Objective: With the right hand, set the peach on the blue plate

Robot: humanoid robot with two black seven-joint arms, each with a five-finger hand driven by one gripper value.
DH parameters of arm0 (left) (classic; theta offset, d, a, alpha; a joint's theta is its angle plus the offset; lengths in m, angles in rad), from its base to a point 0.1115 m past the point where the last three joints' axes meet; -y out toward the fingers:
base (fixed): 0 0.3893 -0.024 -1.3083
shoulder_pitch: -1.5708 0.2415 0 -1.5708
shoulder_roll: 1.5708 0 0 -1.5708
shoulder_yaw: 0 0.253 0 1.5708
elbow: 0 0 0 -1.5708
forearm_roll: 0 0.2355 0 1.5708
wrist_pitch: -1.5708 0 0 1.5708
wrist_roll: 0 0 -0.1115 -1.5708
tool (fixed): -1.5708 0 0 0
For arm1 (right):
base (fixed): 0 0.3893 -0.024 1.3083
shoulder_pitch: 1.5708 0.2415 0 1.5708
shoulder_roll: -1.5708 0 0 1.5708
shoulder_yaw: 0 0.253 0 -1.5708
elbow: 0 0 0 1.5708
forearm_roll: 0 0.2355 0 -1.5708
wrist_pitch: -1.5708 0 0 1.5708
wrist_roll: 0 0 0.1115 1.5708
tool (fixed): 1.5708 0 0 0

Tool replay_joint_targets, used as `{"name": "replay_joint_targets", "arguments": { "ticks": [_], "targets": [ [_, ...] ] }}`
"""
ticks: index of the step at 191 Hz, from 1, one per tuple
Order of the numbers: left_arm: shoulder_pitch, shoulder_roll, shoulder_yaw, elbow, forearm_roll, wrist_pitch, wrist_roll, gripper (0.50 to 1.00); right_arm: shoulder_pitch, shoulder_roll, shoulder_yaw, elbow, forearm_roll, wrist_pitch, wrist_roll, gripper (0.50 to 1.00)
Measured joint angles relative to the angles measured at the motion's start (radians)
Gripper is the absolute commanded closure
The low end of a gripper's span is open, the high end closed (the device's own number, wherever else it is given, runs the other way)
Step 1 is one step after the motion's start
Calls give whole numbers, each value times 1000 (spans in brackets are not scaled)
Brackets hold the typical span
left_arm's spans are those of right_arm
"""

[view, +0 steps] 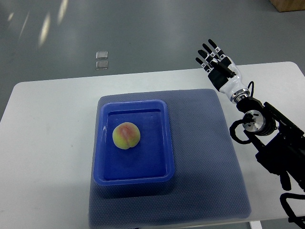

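Nearest the camera, a grey-blue textured mat [209,181] covers the middle of the white table [43,143], its front edge close to the table's near edge. On the mat sits the blue plate [134,179], a rectangular tray-like dish with raised walls and rounded corners. The peach [126,136] lies inside it, on the dish floor toward the left and slightly toward the far half, yellow-green with a pink blush on top, touching none of the walls. To the right, the robot's dark arm enters from the lower right edge and rises over the table's right side. Farther back, the right hand [217,64] hangs above the mat's far right corner and the table's rear edge, fingers spread and extended, holding nothing, well apart from the peach. Beyond the table, two small clear squares [101,60] lie on the grey floor.
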Motion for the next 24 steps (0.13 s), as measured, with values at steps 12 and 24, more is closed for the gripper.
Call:
{"name": "replay_joint_targets", "arguments": {
  "ticks": [12, 24],
  "targets": [
    [0, 0, 0, 0, 0, 0, 0, 500, -5, 8, 0, -5, 35, 8, 11, 570],
    [0, 0, 0, 1, 0, 0, 0, 500, -14, 12, 1, -8, 52, 17, 16, 570]
  ]
}}
